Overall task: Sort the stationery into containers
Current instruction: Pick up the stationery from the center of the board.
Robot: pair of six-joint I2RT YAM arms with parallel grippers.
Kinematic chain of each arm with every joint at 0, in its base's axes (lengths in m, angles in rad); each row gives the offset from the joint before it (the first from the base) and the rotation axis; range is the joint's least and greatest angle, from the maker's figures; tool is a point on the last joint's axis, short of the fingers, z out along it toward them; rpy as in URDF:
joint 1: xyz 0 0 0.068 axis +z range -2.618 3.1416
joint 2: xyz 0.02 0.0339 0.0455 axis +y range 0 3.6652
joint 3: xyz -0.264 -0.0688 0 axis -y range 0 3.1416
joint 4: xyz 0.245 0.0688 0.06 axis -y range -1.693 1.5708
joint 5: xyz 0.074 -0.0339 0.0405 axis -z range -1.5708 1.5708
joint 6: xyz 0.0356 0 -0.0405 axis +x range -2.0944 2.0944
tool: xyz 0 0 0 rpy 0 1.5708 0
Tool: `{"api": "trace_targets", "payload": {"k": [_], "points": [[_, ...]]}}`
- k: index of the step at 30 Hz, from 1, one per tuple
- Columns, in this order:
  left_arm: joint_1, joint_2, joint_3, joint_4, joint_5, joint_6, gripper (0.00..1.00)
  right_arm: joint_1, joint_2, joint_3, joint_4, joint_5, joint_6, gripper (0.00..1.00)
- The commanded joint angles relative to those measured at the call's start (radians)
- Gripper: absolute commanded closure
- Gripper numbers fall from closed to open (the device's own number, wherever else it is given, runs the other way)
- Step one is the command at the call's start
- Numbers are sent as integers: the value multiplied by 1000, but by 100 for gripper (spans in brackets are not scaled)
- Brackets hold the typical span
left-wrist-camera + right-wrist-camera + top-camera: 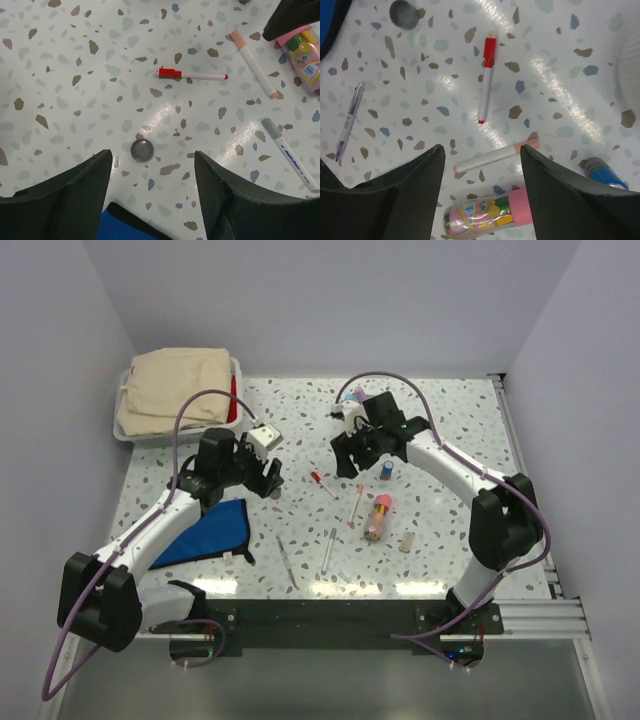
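Observation:
Loose stationery lies mid-table: a red-capped pen (322, 480), a pink-tipped marker (357, 502), a pink tube (378, 517), a blue-capped stick (385, 471), a beige eraser (406, 541) and slim silver pens (287, 560). My right gripper (352, 462) is open and empty above the marker (495, 157) and the tube (485, 215). My left gripper (270, 480) is open and empty, hovering left of the red-capped pen (192, 75). The white cup (347, 412) sits behind the right wrist, partly hidden. The white bin (125, 432) stands at the back left.
A folded beige cloth (175, 390) fills the bin. A flat blue pouch (210, 530) lies under the left arm. A small dark round disc (142, 149) lies on the table just ahead of the left fingers. Grey walls close in the table.

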Motion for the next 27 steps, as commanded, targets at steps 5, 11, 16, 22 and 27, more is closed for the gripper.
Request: {"api": "trace_targets", "payload": {"k": [5, 11, 16, 22, 27], "points": [[-15, 16, 29, -147, 76, 70, 32, 40, 15, 22, -111, -13, 169, 36], [-140, 163, 152, -383, -7, -41, 38, 43, 2, 40, -80, 12, 442, 37], [-143, 87, 32, -298, -137, -97, 38, 81, 41, 59, -186, 81, 504, 40], [-65, 67, 40, -278, -261, -151, 37, 118, 47, -22, -260, 66, 557, 43], [-54, 58, 84, -206, -332, -151, 34, 118, 58, -7, -209, 122, 568, 43]]}}
